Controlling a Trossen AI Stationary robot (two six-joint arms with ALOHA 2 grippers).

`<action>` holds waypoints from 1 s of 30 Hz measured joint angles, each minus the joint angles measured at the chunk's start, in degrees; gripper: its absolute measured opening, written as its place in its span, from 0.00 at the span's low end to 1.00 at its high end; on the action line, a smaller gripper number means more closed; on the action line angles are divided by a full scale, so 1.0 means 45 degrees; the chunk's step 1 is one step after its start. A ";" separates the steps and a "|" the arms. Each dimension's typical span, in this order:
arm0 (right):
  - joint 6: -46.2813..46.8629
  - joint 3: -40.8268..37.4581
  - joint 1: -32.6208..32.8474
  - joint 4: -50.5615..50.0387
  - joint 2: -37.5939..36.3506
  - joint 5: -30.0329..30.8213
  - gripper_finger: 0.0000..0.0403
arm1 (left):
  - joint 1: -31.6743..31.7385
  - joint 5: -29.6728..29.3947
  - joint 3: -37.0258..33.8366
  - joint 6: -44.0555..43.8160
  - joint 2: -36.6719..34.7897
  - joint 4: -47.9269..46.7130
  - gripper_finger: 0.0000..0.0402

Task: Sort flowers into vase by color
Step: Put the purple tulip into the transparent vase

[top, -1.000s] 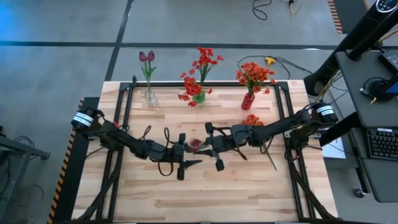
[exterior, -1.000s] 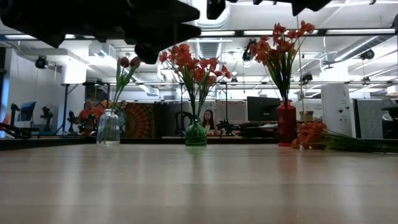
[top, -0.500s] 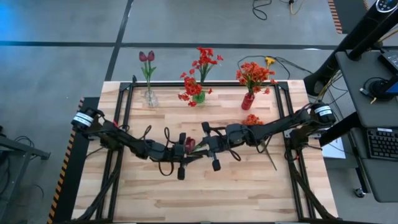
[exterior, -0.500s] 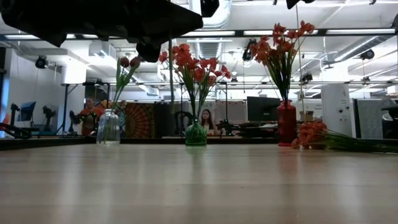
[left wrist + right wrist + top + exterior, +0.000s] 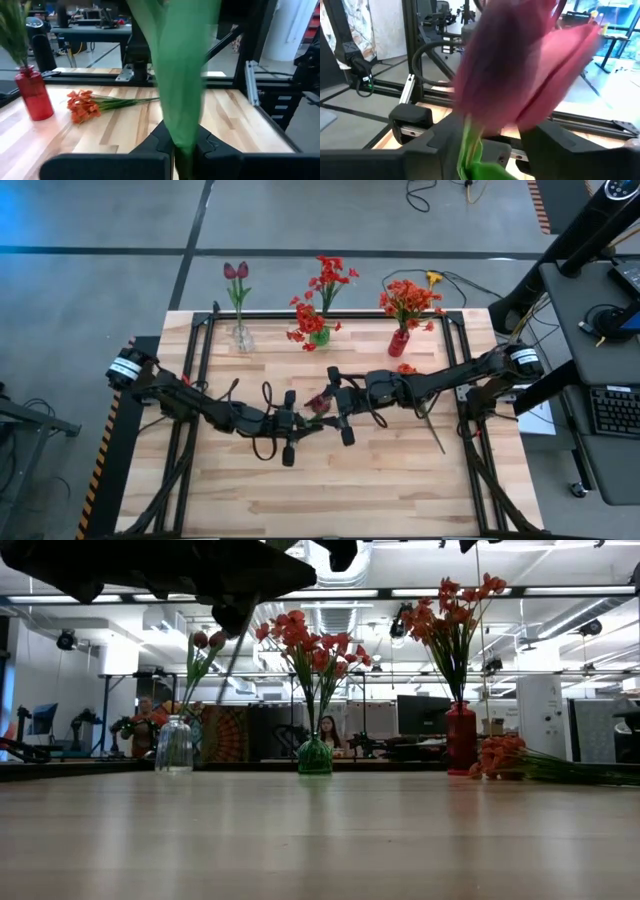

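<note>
A dark maroon tulip (image 5: 320,402) hangs over the table's middle between my two grippers, which point at each other. My left gripper (image 5: 302,420) is shut on its green part (image 5: 180,75). My right gripper (image 5: 334,404) is open, with the bloom (image 5: 520,65) between its spread fingers; whether they touch it I cannot tell. At the far edge stand a clear vase (image 5: 241,337) of maroon tulips, a green vase (image 5: 319,336) of red flowers and a red vase (image 5: 399,343) of orange flowers. An orange flower (image 5: 405,371) lies flat on the table. My left gripper pinches the tulip's green leaf and stem (image 5: 183,142) between its two fingers, below the bloom. The fingers come level from the table's left. The tulip is lifted clear of the table, its bloom toward my right gripper and its thin stem (image 5: 233,640) slanting below.
The loose orange flower's long stem (image 5: 432,432) runs toward the near right. Black frame rails (image 5: 205,350) border the wooden top at left, right and far side. Bare wood shows toward the near edge (image 5: 330,500). People sit in the room beyond.
My left gripper has shut on the tulip's green part. My right gripper has opened around the bloom, letting go, and has drawn slightly up and toward the table's far side. The tulip's stem, upright before, now slants.
</note>
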 joint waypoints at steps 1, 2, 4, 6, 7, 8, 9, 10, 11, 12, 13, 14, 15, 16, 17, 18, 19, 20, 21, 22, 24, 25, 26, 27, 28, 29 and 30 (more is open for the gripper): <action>0.0000 0.0002 -0.0035 -0.0099 -0.0134 0.0014 0.46 | 0.0063 -0.0009 -0.0010 0.0000 -0.0088 -0.0138 0.00; 0.0000 0.0002 -0.0060 -0.0226 -0.0222 0.0023 0.48 | 0.0120 -0.0015 -0.0010 0.0000 -0.0210 -0.0314 0.00; 0.0000 0.0002 -0.0084 -0.0477 -0.0397 0.0037 0.50 | 0.0247 -0.0031 -0.0010 -0.0013 -0.0420 -0.0542 0.00; 0.0000 0.0002 -0.0084 -0.0807 -0.0519 0.0128 0.52 | 0.0370 -0.0043 -0.0015 -0.0011 -0.0579 -0.0644 0.00; 0.0000 0.0002 -0.0083 -0.1024 -0.0570 0.0296 0.53 | 0.0412 -0.0044 -0.0029 0.0006 -0.0661 -0.0706 0.00; 0.0000 0.0002 -0.0084 -0.1209 -0.0621 0.0420 0.54 | 0.0478 -0.0044 -0.0057 0.0035 -0.0743 -0.0706 0.00; 0.0000 0.0002 -0.0084 -0.1439 -0.0703 0.0582 0.54 | 0.0534 -0.0043 -0.0084 0.0093 -0.0851 -0.0718 0.00; -0.0002 0.0002 -0.0079 -0.1721 -0.0772 0.0767 0.55 | 0.0590 -0.0039 -0.0117 0.0141 -0.0980 -0.0783 0.00; 0.0000 0.0002 -0.0081 -0.1867 -0.0838 0.0986 0.55 | 0.0660 -0.0037 -0.0137 0.0185 -0.1151 -0.0932 0.00; -0.0001 0.0002 -0.0084 -0.2024 -0.0941 0.1132 0.56 | 0.0731 -0.0042 -0.0161 0.0229 -0.1352 -0.1133 0.00; -0.0005 0.0002 -0.0084 -0.2238 -0.1068 0.1284 0.56 | 0.0814 -0.0139 -0.0183 0.0241 -0.1537 -0.1369 0.00; -0.0005 0.0002 -0.0084 -0.2257 -0.1183 0.1342 0.57 | 0.0882 -0.0335 -0.0207 0.0253 -0.1750 -0.1629 0.00; -0.0010 0.0002 -0.0084 -0.2245 -0.1308 0.1355 0.57 | 0.0949 -0.0543 -0.0258 0.0262 -0.1967 -0.2029 0.00; -0.0010 0.0002 -0.0084 -0.2265 -0.1467 0.1356 0.58 | 0.1014 -0.0775 -0.0305 0.0255 -0.2181 -0.2488 0.00; -0.0015 0.0002 -0.0084 -0.2260 -0.1604 0.1356 0.58 | 0.1083 -0.0998 -0.0338 0.0220 -0.2389 -0.2897 0.00; -0.0021 0.0002 -0.0084 -0.2258 -0.1724 0.1353 0.59 | 0.1115 -0.1290 -0.0411 0.0153 -0.2580 -0.3262 0.00; -0.0039 0.0002 -0.0084 -0.2269 -0.1860 0.1352 0.60 | 0.1129 -0.1560 -0.0503 0.0064 -0.2787 -0.3585 0.00; -0.0044 0.0002 -0.0084 -0.2395 -0.2026 0.1356 0.61 | 0.1139 -0.1778 -0.0620 0.0054 -0.2991 -0.3751 0.00; -0.0067 0.0002 -0.0084 -0.2559 -0.2169 0.1371 0.62 | 0.1139 -0.1950 -0.0756 0.0044 -0.3193 -0.3752 0.00; -0.0138 0.0002 -0.0084 -0.2607 -0.2280 0.1506 0.63 | 0.1134 -0.2036 -0.0909 0.0056 -0.3438 -0.3747 0.00; -0.0242 0.0002 -0.0079 -0.2997 -0.2603 0.1966 0.65 | 0.1125 -0.2331 -0.1153 0.0191 -0.3961 -0.3757 0.00; -0.0297 0.0002 -0.0080 -0.3105 -0.2718 0.2188 0.65 | 0.1125 -0.2460 -0.1243 0.0350 -0.4263 -0.3743 0.00; -0.0310 0.0002 -0.0079 -0.3206 -0.2859 0.2400 0.66 | 0.1125 -0.2629 -0.1367 0.0557 -0.4625 -0.3752 0.00; -0.0319 0.0002 -0.0082 -0.3463 -0.3018 0.2605 0.67 | 0.1125 -0.2764 -0.1459 0.0782 -0.5012 -0.3756 0.00; -0.0327 0.0002 -0.0084 -0.3666 -0.3150 0.2687 0.67 | 0.1125 -0.2922 -0.1512 0.1038 -0.5405 -0.3721 0.00; -0.0333 0.0002 -0.0084 -0.3777 -0.3277 0.2725 0.68 | 0.1125 -0.3114 -0.1604 0.1343 -0.5832 -0.3673 0.00; -0.0335 0.0002 -0.0084 -0.3923 -0.3410 0.2797 0.68 | 0.1125 -0.3370 -0.1710 0.1635 -0.6292 -0.3707 0.00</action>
